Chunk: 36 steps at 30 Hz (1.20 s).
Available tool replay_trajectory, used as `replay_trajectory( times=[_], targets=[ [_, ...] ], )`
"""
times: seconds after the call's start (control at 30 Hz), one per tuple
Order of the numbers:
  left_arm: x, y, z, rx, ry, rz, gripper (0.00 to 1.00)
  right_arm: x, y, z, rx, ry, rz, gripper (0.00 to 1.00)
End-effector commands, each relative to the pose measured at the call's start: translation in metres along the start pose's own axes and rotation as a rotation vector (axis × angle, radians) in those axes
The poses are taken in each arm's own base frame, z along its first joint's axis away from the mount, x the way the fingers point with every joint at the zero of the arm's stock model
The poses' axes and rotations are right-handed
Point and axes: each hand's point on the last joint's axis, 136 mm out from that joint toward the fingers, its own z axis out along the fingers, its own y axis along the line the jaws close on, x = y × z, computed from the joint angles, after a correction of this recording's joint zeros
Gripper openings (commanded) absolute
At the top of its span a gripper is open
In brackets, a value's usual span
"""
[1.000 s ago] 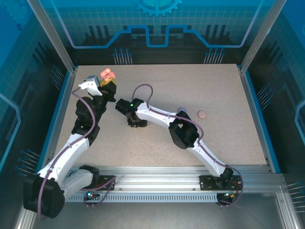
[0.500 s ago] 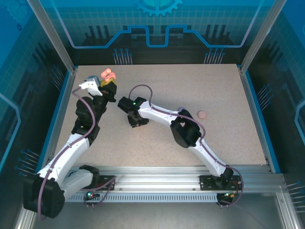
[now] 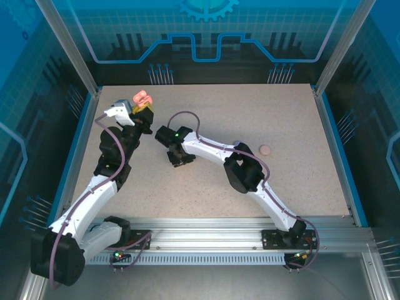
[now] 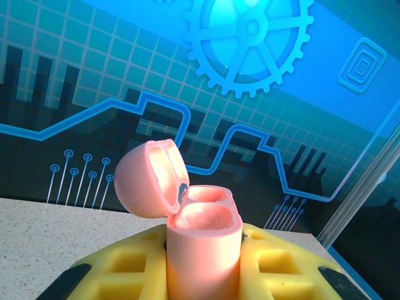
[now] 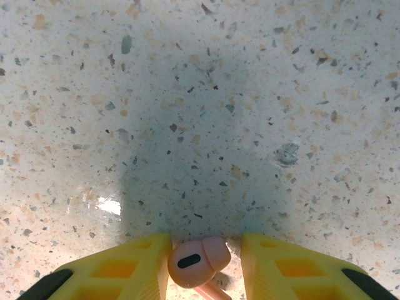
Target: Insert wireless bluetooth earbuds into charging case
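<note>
1. The table [image 3: 281, 119] has one small pink thing [image 3: 265, 149] lying far off on the right.
2. The left gripper [image 3: 142, 112] squeezes the pink case [image 4: 203, 247]. Its lid is open, and both holes look empty.
3. The right gripper [image 3: 179, 160] is closing on one pink earbud [image 5: 199, 258] low over the table.
4. I think no bud is in yet.

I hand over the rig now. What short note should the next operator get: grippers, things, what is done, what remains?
Left gripper: shut on the pink charging case, lid open; both wells look empty.
Right gripper: closing on a pink earbud, low over the table, away from the case.
Done: case open.
Left: pick this bud and seat it in a well. A small pink piece lies further right; unclear what it is.
</note>
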Motion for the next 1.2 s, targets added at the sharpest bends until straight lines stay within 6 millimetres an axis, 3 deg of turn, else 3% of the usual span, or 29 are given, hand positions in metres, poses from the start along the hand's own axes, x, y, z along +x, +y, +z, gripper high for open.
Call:
replay_trajectory(
  times=[0.0,0.4,0.73,0.93,1.17],
  targets=[
    [-0.017,-0.01,0.0,0.035,-0.036,-0.016,0.0,0.001,-0.008,0.033,0.013,0.028,-0.053,0.35],
    [-0.016,-0.012,0.001,0.042,-0.03,-0.02,0.0,0.008,-0.008,0.038,0.006,0.057,-0.056,0.32],
    [-0.016,-0.013,-0.003,0.047,-0.028,-0.015,0.0,0.004,-0.009,0.028,-0.009,0.037,-0.054,0.23],
    [-0.02,-0.02,-0.007,0.079,-0.032,0.003,0.0,-0.005,-0.015,0.004,-0.051,-0.037,0.011,0.21],
    [-0.024,-0.037,-0.011,0.161,-0.038,0.053,0.0,-0.02,-0.034,-0.044,-0.108,-0.156,0.094,0.2]
  ],
)
